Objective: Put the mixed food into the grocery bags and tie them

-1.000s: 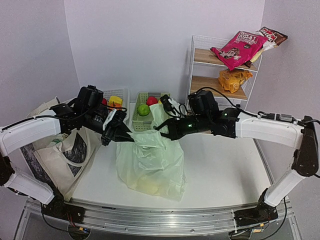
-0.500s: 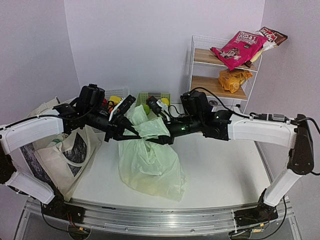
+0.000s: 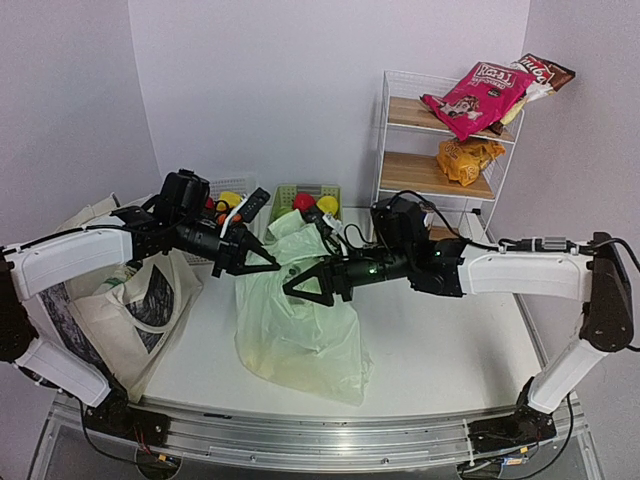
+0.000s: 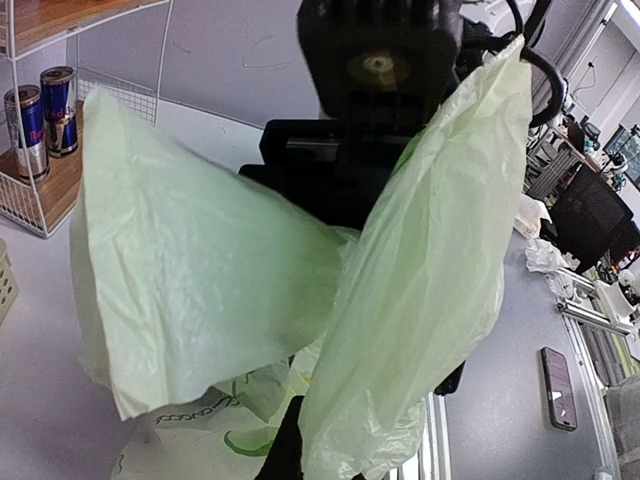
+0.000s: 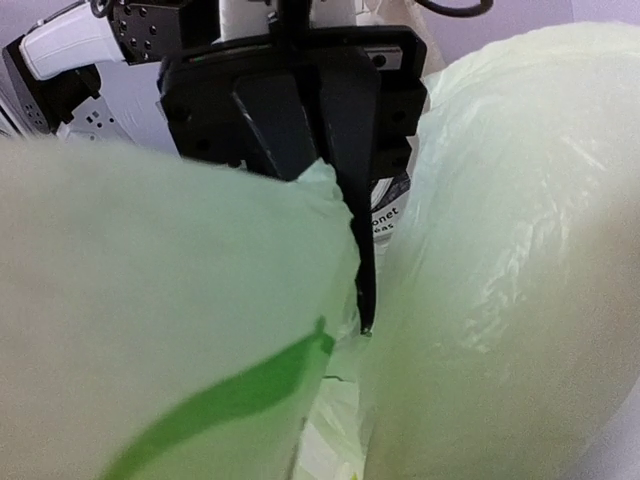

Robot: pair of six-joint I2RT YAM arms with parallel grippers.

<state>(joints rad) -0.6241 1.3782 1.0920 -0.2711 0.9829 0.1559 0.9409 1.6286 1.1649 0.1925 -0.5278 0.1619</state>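
Plastic bag (image 3: 300, 335): mid-worktop (image 3: 450, 340), bulging with food, its handle flaps lifted.
Left hand (image 3: 270, 267): clamped on one flap.
Right hand (image 3: 298, 286): fingers apart, holding nothing, just beside the flaps.
Done: this bag looks loaded.
Remaining: knot unfinished; canvas tote (image 3: 130, 310) untied; snack packets (image 3: 478, 92) on the rack (image 3: 385, 130).
Change: a second ago the right hand was closed; it has now let go.

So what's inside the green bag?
The green bag is cloudy plastic, so only a yellowish blob shows faintly through near its bottom. What that blob is, and anything else inside, stays hidden behind the plastic.
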